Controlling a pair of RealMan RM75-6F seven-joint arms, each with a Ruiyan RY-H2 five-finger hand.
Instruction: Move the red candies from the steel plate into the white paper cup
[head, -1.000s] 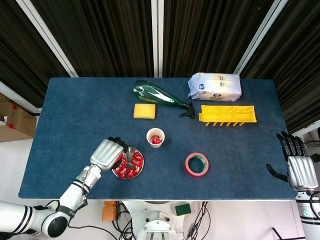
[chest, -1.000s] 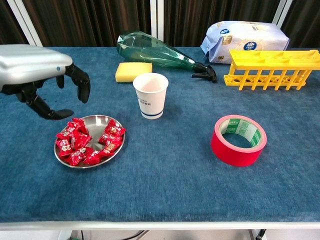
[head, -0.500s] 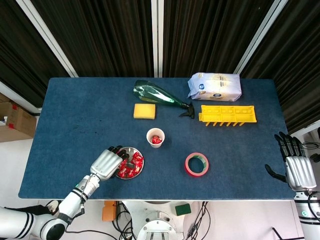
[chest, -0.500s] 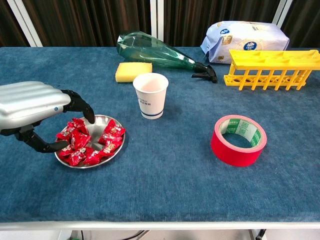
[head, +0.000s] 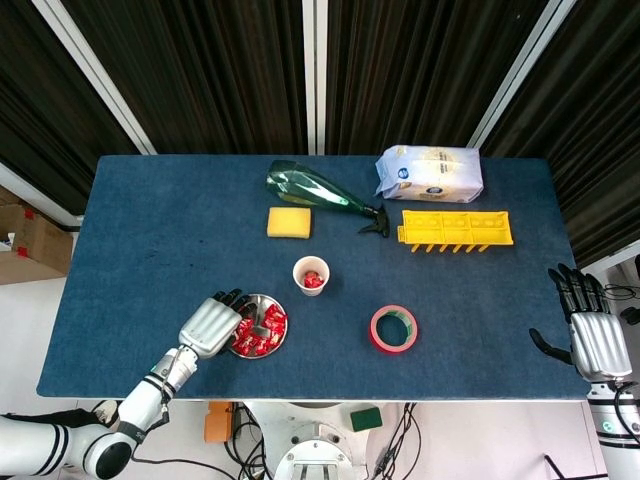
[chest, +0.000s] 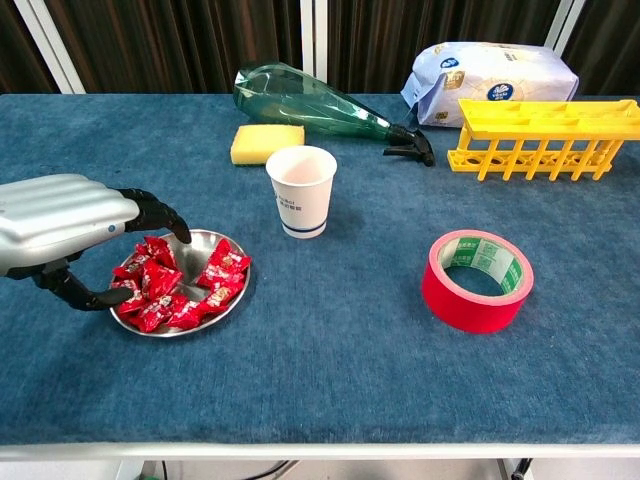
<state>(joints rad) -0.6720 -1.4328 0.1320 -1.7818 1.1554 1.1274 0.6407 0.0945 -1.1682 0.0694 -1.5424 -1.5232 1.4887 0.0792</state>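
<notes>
chest view: near to far
left hand (chest: 60, 225): ribbed silver shell, black fingers curled into the candies; grip unclear
candies (chest: 175, 285): red crinkly wrappers, piled in plate
plate (chest: 232, 297): round shiny steel
tape (chest: 477, 279): red roll
cup (chest: 301, 191): white paper, blue print unreadable
right hand (head: 590, 330): fingers spread, off table edge

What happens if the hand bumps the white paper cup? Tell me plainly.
The white paper cup is tall for its narrow base and looks nearly empty, with little candy inside, so it is probably light and apt to tip or slide. Its thin paper wall would likely dent under a firm squeeze.
</notes>
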